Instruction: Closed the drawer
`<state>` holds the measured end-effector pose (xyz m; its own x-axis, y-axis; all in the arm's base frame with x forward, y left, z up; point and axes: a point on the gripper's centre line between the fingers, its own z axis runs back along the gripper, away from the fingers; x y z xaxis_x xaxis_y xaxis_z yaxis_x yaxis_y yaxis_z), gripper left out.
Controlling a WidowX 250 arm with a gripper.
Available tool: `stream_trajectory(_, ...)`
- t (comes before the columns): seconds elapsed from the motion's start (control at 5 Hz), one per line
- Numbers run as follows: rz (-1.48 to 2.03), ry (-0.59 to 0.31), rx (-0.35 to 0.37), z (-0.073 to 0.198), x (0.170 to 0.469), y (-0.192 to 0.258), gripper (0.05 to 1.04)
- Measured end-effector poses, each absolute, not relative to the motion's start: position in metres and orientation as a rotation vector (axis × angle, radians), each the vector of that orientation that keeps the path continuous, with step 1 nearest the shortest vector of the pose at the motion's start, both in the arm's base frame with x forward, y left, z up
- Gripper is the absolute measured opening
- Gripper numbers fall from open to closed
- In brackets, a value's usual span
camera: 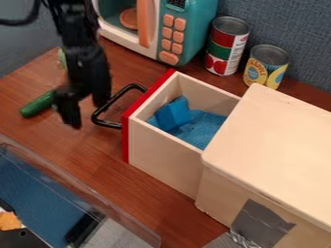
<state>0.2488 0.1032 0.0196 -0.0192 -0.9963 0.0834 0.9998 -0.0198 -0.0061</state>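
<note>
The drawer (161,160) is mid-view, jutting well out of its pale box (278,131), its red front (125,138) facing my gripper (86,110), so I judge the closing is all ahead of me. Inside, a blue block (173,115) leans, tilted, on the blue lining (208,128); it sits below the rim, so I expect it to ride in without snagging

The black handle (107,103) sticks out from the front toward my gripper, which hangs just beside it, on the side away from the box. That is the useful side: from here I would push the front straight toward the box rather than grip anything. My fingers are apart and have nothing between them. I'd watch that neither one hooks the handle loop, and I'd keep the shove centred, since an off-centre push could skew the drawer and jam it

A patch of grey tape (259,220) is on the box's side, perhaps to keep it from sliding when pushed. Farther out on the counter (94,155), the toy microwave (202,22) and two cans (226,46) stand behind, out of the drawer's path, and a green cucumber-like piece (37,104) lies beyond the gripper, off my line of push
</note>
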Motion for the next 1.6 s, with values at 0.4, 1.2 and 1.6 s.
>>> stream_trajectory(0.4,-1.558,-0.088,-0.079,0.015,0.251,0.083,1.001)
stream_trajectory(1.2,-1.55,-0.13,-0.169,0.011,0.263,0.004,1.001)
stream_trajectory(1.6,-1.537,-0.127,-0.21,0.008,0.257,-0.026,1.001)
